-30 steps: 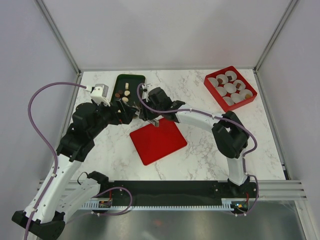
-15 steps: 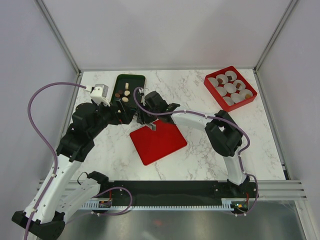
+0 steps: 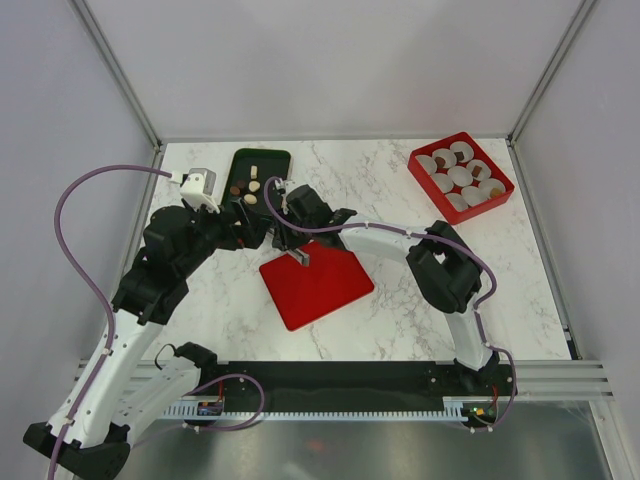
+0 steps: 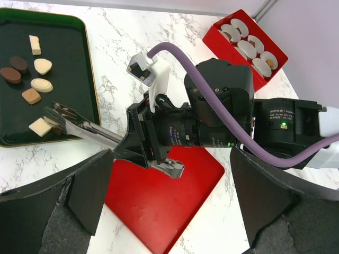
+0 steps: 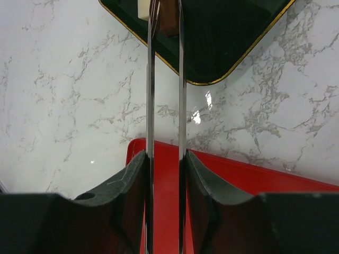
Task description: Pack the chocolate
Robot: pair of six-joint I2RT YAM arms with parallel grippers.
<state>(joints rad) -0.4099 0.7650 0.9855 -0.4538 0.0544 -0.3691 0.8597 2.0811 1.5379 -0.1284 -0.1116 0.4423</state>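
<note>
Several chocolates (image 4: 33, 66), brown, dark brown and cream, lie on the dark green tray (image 4: 91, 63) at the back left (image 3: 268, 160). My right gripper (image 3: 289, 232) is shut on thin metal tongs (image 4: 87, 127), its pads (image 5: 197, 174) pressing the two blades (image 5: 150, 106). The tong tips reach over the tray's near end and straddle a brown chocolate (image 5: 168, 21), with a cream piece (image 5: 143, 10) just left of them. My left gripper (image 4: 169, 211) hangs open with nothing in it above the table, next to the right wrist (image 3: 236, 228).
A red box (image 3: 495, 200) with white paper cups (image 3: 460, 177) stands at the back right; some cups hold a chocolate. The flat red lid (image 3: 315, 282) lies mid-table in front of the right gripper. Both arms crowd together near the tray's near end.
The right arm has sunk a little and shifted slightly toward the front. The tong blades have been squeezed closer together. The left arm has stayed put.
</note>
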